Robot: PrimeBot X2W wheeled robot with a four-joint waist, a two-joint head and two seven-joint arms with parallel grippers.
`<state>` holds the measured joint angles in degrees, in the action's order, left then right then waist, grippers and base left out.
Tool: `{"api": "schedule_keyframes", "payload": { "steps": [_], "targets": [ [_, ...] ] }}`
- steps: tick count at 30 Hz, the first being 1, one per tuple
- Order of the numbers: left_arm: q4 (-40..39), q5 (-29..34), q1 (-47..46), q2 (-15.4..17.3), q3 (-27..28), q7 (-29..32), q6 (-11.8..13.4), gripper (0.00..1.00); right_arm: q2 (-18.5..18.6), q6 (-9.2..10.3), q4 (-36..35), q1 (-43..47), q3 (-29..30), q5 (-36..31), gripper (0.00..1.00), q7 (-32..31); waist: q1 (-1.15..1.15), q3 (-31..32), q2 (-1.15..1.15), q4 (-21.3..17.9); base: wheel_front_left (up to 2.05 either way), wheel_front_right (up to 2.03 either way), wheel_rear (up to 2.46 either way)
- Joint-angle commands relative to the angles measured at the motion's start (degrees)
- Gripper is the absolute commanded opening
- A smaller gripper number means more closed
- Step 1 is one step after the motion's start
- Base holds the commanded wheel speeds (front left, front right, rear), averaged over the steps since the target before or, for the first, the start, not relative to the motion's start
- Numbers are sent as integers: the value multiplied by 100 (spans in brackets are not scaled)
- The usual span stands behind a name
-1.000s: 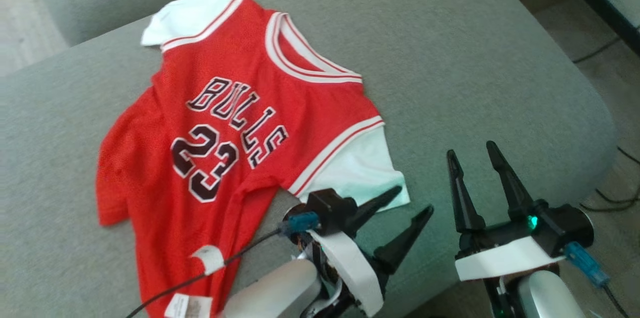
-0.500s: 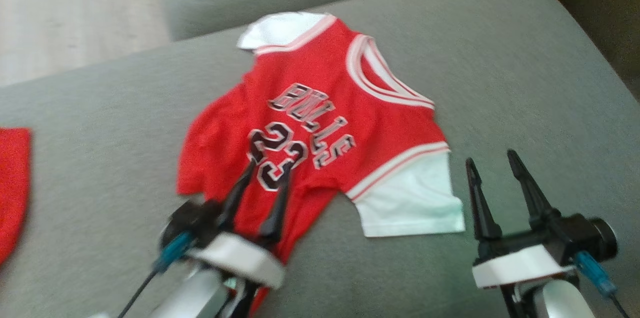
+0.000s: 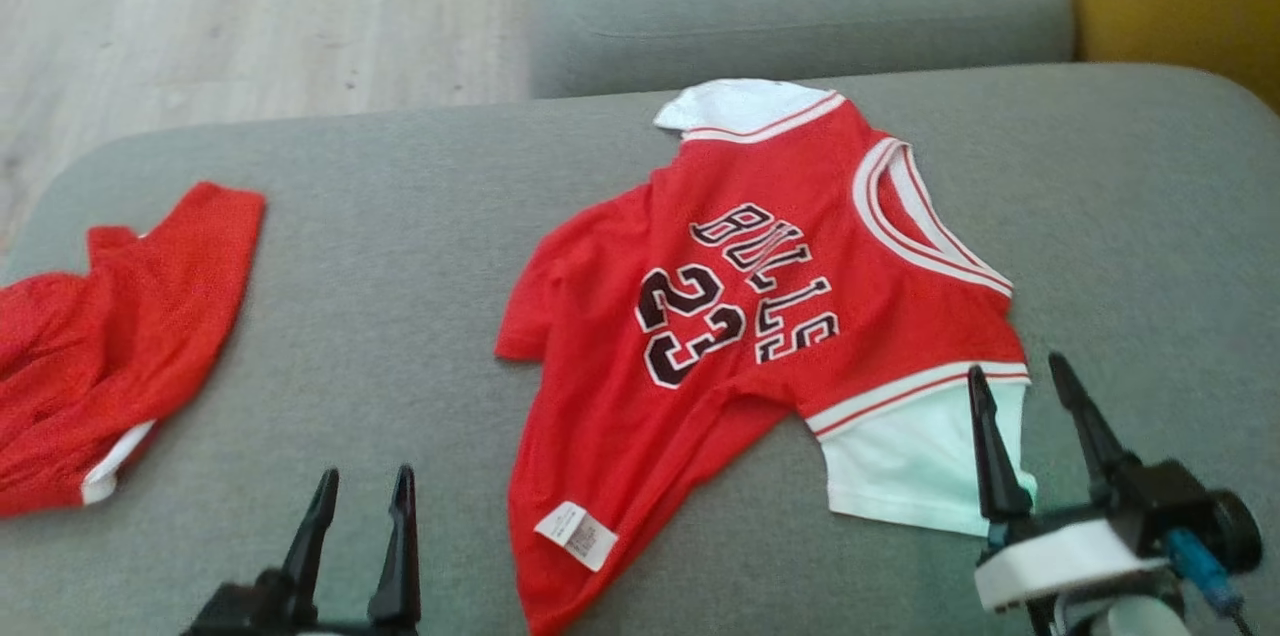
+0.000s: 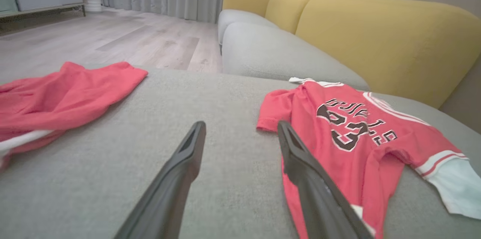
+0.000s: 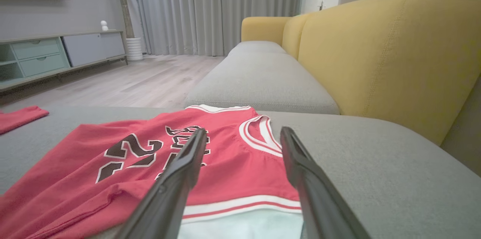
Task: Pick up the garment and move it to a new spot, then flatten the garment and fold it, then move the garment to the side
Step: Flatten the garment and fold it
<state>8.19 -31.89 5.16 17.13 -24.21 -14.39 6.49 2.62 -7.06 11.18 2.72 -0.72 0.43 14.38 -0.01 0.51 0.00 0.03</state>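
A rumpled red jersey [image 3: 740,316] is laid mid sofa seat [image 3: 400,246], the left gripper [image 3: 366,472] and right gripper [image 3: 1015,366] held apart, empty, at the seat's near edge; its creases are best drawn outward.

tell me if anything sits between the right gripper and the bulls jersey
Nothing visible does. The right gripper, jaws open, sits right by the white sleeve of the jersey. The other red garment lies well apart on the grey cushion, to the left.
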Motion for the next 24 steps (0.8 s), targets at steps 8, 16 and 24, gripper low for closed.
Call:
{"api": "schedule_keyframes", "payload": {
  "steps": [8,16,24],
  "targets": [
    [87,1032,327,-594,1117,-61,-631,100,26,-43,165,145,2,86,100,62,1,125,0,159,0,0,0],
    [279,1576,366,-1006,1684,-61,-1073,100,26,-43,326,100,-100,121,100,62,1,124,0,110,0,0,0],
    [304,1872,327,-1208,1923,-61,-1278,100,26,-43,353,54,-173,125,100,62,1,113,0,97,0,0,0]
  ]
}}
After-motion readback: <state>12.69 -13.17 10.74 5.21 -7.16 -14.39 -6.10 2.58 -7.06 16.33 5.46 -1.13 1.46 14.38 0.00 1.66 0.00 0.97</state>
